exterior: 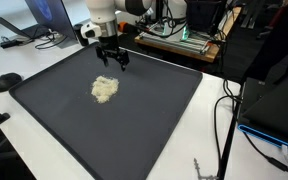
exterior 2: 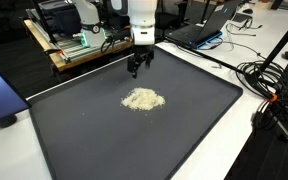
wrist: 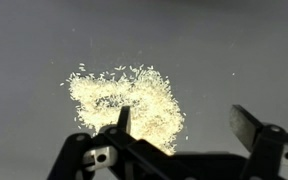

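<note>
A loose pile of pale yellowish grains (exterior: 105,88) (exterior 2: 142,99) (wrist: 124,98) lies near the middle of a dark grey mat (exterior: 154,110) (exterior 2: 84,130). My gripper (exterior: 112,62) (exterior 2: 137,68) (wrist: 184,125) hangs above the mat, just behind the pile toward the mat's far edge. Its jaws stand wide apart with nothing between them. In the wrist view one fingertip (wrist: 124,118) overlaps the pile's edge and the other (wrist: 246,125) sits over bare mat.
The mat lies on a white table (exterior: 224,140) (exterior 2: 274,150). Laptops (exterior: 39,20) (exterior 2: 209,25), a wooden board with electronics (exterior: 179,40) (exterior 2: 79,50) and cables (exterior: 224,110) (exterior 2: 259,75) crowd the table's edges. A black mouse (exterior: 7,81) sits beside the mat.
</note>
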Available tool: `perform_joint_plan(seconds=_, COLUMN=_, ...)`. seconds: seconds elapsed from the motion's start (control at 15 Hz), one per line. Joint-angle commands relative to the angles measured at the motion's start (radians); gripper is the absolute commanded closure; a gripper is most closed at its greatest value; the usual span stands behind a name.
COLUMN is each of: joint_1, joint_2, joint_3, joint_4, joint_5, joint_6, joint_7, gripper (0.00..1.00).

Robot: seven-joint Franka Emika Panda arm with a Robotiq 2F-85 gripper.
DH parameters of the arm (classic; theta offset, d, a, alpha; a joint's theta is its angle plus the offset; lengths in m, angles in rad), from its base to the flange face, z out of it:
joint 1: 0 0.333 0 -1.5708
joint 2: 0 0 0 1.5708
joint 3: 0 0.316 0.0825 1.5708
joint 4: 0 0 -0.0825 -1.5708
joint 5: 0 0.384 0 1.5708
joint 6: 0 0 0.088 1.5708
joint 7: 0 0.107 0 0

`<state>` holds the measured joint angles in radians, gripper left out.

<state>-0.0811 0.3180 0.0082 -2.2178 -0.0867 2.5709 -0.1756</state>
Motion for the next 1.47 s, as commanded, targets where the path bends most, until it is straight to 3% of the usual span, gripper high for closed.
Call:
perform_joint_plan(seconds=0.0, joint_1=0.024, joint_2=-0.023, joint_3=-0.016, joint_4=-0.057, joint_5=-0.025, joint_6=0.034, joint_7=0.012, gripper=0.0)
perform_joint_plan(seconds=1.0, joint_1=0.02, joint_2=0.14, joint_3=-0.021, joint_4=0.01, joint_5=-0.019, joint_6=0.117, joint_7=-0.006, gripper=0.0)
perform_joint_plan(seconds=1.4, joint_1=0.012, joint_2=0.199, joint_3=-0.021, joint_4=0.078, joint_5=-0.011, joint_6=0.094, joint_7=-0.013, gripper=0.0)
